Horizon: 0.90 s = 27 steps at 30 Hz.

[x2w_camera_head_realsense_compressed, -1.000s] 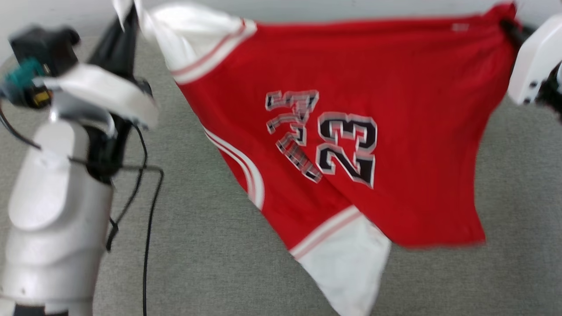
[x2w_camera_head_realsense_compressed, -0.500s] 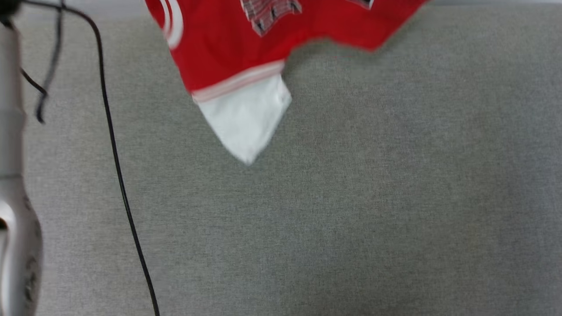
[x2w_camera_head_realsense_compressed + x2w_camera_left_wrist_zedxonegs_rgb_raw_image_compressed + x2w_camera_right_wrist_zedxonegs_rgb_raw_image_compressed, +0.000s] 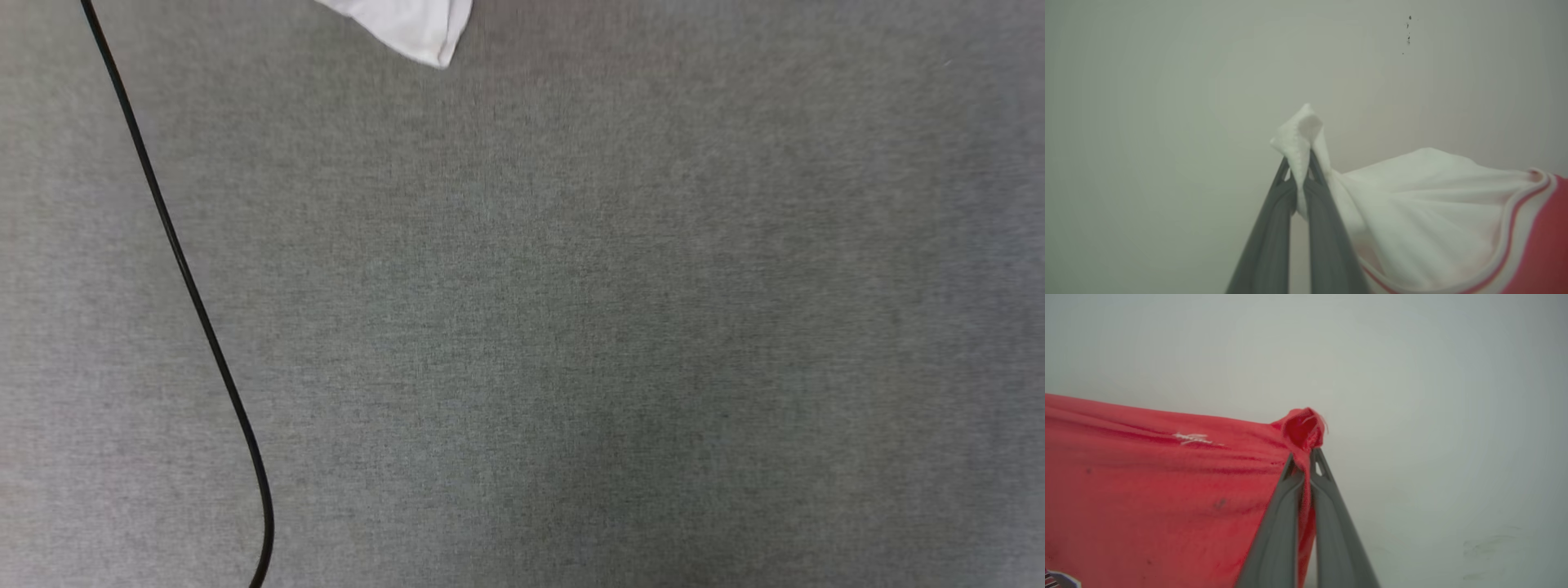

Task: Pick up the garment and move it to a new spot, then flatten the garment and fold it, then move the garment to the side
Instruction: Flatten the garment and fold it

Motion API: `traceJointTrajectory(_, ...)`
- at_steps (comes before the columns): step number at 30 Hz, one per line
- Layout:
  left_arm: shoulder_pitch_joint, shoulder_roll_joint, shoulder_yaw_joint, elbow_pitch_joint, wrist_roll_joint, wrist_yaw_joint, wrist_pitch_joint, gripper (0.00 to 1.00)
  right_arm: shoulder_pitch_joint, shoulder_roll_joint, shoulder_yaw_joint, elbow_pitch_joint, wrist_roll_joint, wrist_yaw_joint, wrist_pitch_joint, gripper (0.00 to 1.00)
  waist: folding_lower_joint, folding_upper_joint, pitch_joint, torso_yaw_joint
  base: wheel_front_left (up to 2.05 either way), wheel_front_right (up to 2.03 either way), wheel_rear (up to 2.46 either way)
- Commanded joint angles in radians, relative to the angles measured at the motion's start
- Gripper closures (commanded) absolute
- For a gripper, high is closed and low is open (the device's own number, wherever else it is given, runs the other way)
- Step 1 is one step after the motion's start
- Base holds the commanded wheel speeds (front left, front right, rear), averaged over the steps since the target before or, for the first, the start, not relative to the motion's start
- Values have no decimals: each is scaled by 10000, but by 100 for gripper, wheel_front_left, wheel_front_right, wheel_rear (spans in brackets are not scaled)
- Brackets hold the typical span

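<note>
Head camera has tipped down since a second ago: garment [image 3: 408,28] is now a white corner at the top edge, against grey fabric surface [image 3: 571,327], black cable [image 3: 188,278] at left. Left wrist view: left gripper [image 3: 1299,161] jaws clenched on bunched white corner, cloth trailing right to striped trim. Right wrist view: right gripper [image 3: 1302,457] jaws clamped on red corner, cloth stretched left, pale wall [image 3: 1412,375] behind.
</note>
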Motion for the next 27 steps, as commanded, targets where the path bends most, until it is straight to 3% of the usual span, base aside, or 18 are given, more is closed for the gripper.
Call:
traceJointTrajectory(1,-144,117,75,118,-101,-3,-80,100,-237,-45,-53,122,-5,-28,-93,100,-1,0,611,96,0,0,0)
traceJointTrajectory(8,78,-79,103,861,-551,-219,-507,100,-453,45,263,1113,291,-27,-546,100,-1,0,1390,220,0,0,0)
traceJointTrajectory(14,1382,-385,56,1531,-1314,-396,-978,100,720,195,928,2064,960,-25,-1149,100,-1,0,1275,254,0,0,0)
traceJointTrajectory(23,5274,-555,-431,642,-2778,-419,-1227,100,4120,242,1527,2289,2099,-24,-1684,100,-1,0,81,292,0,0,0)
traceJointTrajectory(27,7222,-447,-145,-318,-2966,-413,-1247,100,5743,54,1581,1911,2591,-25,-1760,100,-1,0,-613,329,0,0,0)
